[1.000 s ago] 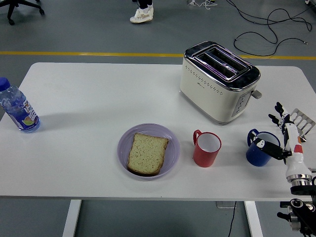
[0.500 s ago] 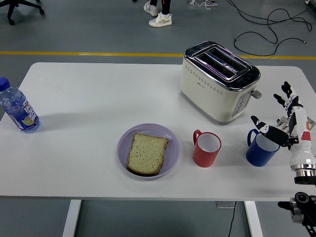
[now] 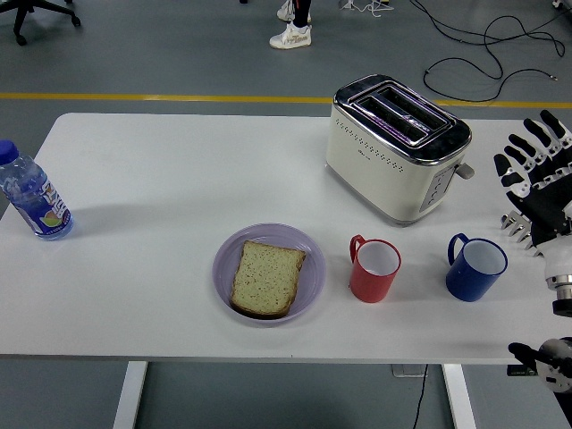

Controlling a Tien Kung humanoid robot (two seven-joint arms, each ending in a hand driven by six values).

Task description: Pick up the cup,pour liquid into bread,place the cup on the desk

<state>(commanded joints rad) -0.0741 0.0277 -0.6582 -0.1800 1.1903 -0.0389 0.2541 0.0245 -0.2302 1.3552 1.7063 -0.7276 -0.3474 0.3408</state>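
From the head view, the right hand (image 3: 539,179) is hovering at the table's right edge with its fingers (image 3: 527,143) spread wide and pointing up and away, gripping nothing. Down and to the left of it, near but apart, the blue cup (image 3: 476,267) is standing upright on the table (image 3: 161,179), handle turned to the left. Further left of the hand, beyond the blue cup, the red cup (image 3: 374,268) is standing upright as well, its handle also to the left and its white inside showing; whether either cup is holding liquid cannot be told. Left again, well apart from the hand, the bread (image 3: 266,278) is lying flat in the purple plate (image 3: 308,259), just beside the red cup. Up and to the left of the hand, the toaster (image 3: 395,147) is sitting with its two slots open upward and its lever facing the hand. Just behind the hand's lower edge, a metal utensil (image 3: 518,225) is peeking out, mostly hidden. At the far left edge, as far from the hand as the table allows, a bottle (image 3: 30,195) is standing upright. Beyond the table's far side, a person's shoes (image 3: 292,34) are showing on the grey floor.
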